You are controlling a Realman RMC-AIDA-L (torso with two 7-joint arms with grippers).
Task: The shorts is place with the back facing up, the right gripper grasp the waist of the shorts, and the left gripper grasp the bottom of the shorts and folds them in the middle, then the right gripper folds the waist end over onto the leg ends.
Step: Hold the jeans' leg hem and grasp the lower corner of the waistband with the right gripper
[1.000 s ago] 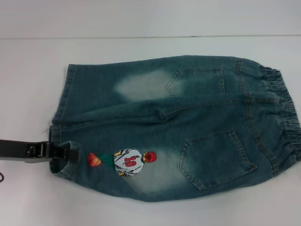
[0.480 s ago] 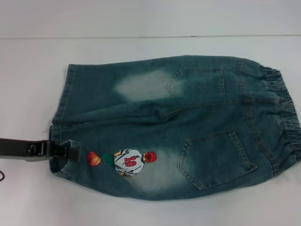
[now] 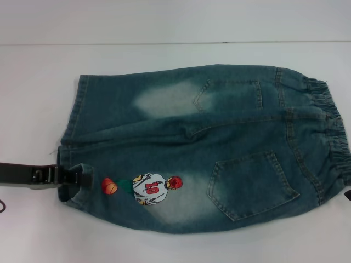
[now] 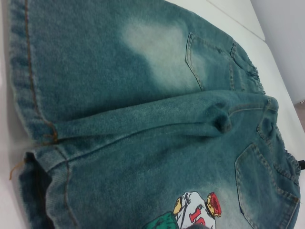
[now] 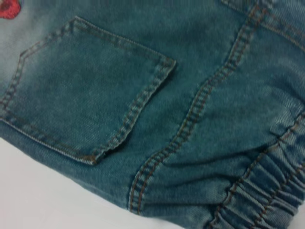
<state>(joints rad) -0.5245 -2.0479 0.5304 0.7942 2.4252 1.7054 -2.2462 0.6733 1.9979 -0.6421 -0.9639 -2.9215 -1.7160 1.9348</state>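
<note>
At the shorts' near-left hem, left hand grips denim; right hand, state unclear, must take the waist end next.

Blue-green faded denim shorts with pale bleached patches, orange-brown stitching, player patch in white, red and green, small orange basketball, white table, black left gripper

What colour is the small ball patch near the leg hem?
Orange-red; the ball patch beside the player patch on the shorts shows best in the head view.
</note>
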